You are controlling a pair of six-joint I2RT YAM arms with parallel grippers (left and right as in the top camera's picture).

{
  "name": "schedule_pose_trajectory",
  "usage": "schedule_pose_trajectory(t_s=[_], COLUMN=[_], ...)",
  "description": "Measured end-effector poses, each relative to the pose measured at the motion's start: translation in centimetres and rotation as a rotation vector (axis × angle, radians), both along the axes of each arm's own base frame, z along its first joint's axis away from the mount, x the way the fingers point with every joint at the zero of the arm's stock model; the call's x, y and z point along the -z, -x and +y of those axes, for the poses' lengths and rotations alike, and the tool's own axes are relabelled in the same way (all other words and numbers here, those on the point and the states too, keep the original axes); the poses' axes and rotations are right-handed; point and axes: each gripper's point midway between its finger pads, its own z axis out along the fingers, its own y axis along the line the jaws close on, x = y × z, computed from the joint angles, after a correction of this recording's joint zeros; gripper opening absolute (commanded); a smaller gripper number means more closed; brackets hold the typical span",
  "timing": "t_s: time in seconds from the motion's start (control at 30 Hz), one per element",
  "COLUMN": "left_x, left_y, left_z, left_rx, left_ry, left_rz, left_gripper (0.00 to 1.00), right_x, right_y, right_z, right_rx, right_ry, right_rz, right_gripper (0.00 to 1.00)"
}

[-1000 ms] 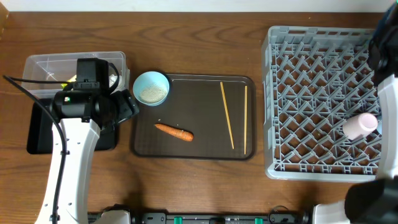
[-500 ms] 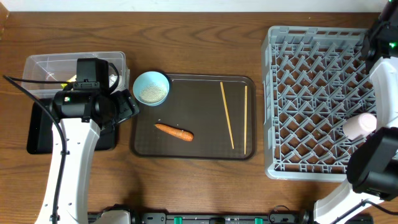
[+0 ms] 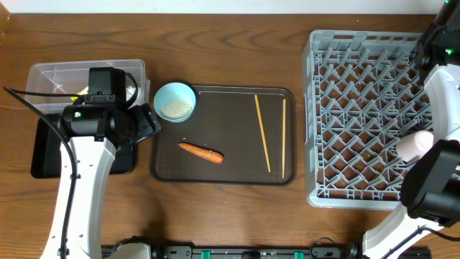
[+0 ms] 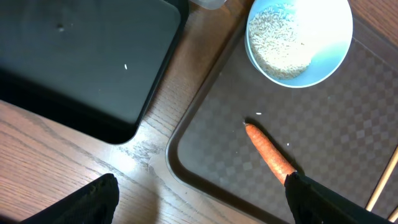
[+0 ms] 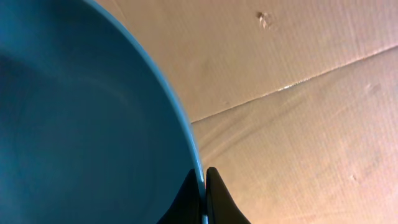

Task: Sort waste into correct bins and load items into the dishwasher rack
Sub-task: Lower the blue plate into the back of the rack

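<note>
Clenched on the rim of the blue dish (image 5: 81, 124), out past the 2 o'clock corner of the rack (image 3: 359, 115), the right end effector (image 5: 204, 186) likely grips edge-on to slot it upright there, while the left end effector (image 4: 205, 199) hovers released to the left of the carrot (image 4: 270, 155).

Bare tray (image 3: 237, 133) between carrot (image 3: 201, 152), chopsticks (image 3: 262, 133)
</note>
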Motion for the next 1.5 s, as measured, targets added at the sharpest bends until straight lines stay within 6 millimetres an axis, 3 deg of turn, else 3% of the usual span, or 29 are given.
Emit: schedule_pose_trajectory(t_s=[0.33,0.57,0.67,0.8,1.03,1.3,1.5], left_x=[0.0,0.0,0.0,0.0,-0.1,-0.1,-0.2], left_y=[0.0,-0.1,-0.1,-0.1,-0.4,-0.4,-0.5], left_z=[0.0,0.0,0.0,0.0,0.0,0.0,0.0], left_rx=[0.0,0.0,0.0,0.0,0.0,0.0,0.0], left_ry=[0.0,0.0,0.0,0.0,-0.001,-0.001,0.0], left_rz=[0.001,-0.003,-0.003,-0.004,-0.018,-0.018,-0.021], left_gripper=[0.88,0.88,0.88,0.88,0.88,0.88,0.88], right_x=[0.0,-2.2,-2.1,-1.1,3.2,3.4,4.4], right_y=[-2.0,-3.5,-3.7,-3.6,-2.4,-2.0,-1.2], right_z=[1.2,1.2,1.3,1.1,0.3,-0.3,0.0], right_rx=[-0.097,-0.159,-0.175,-0.186,-0.169,-0.154,-0.134], right_ry=[-0.016,0.038,0.043,0.038,0.02,0.03,0.005], right_rz=[-0.024,-0.065,-0.034,0.006,0.085,0.064,0.098], right_gripper=[0.01,0.01,0.01,0.01,0.01,0.01,0.14])
